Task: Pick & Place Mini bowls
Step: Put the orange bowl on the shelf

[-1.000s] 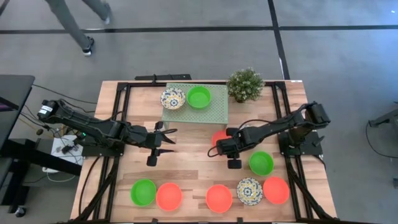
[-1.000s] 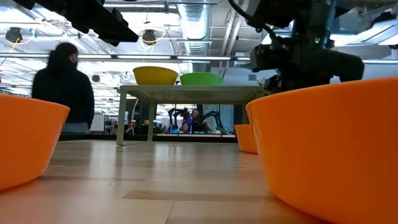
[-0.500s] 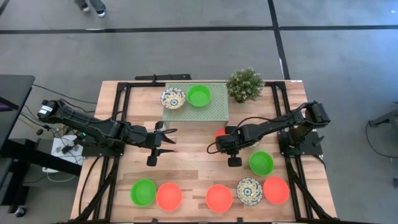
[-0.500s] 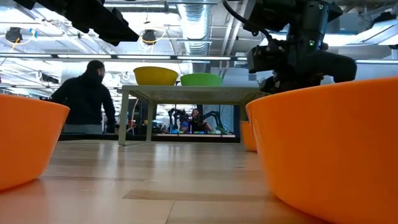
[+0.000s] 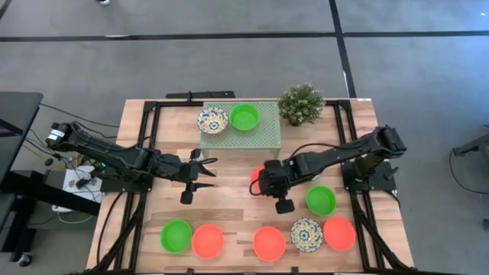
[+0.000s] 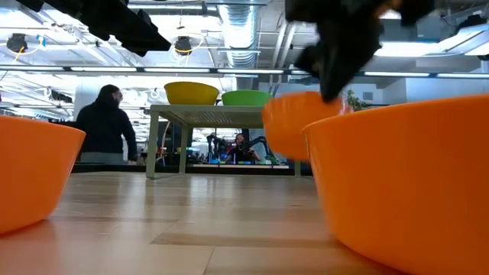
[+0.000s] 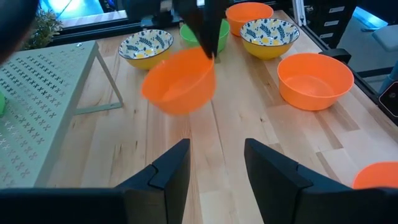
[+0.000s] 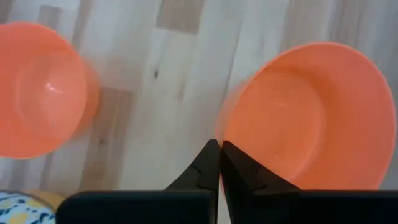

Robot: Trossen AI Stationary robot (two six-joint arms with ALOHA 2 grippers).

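One lifted red-orange bowl [image 6: 294, 122], low view

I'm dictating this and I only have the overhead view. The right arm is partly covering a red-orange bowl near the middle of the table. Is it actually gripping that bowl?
Observer: Yes. The right wrist view shows the right gripper with its jaws shut on the rim of the plain red-orange round bowl.
Operator: Is the bowl off the table?
Observer: Yes. In the low view it hangs clear above the wooden tabletop.
Operator: Is it level?
Observer: No. In the left wrist view it is tilted, hanging from the gripped edge.
Operator: And the left arm?
Observer: The left gripper is open, with nothing between its jaws.
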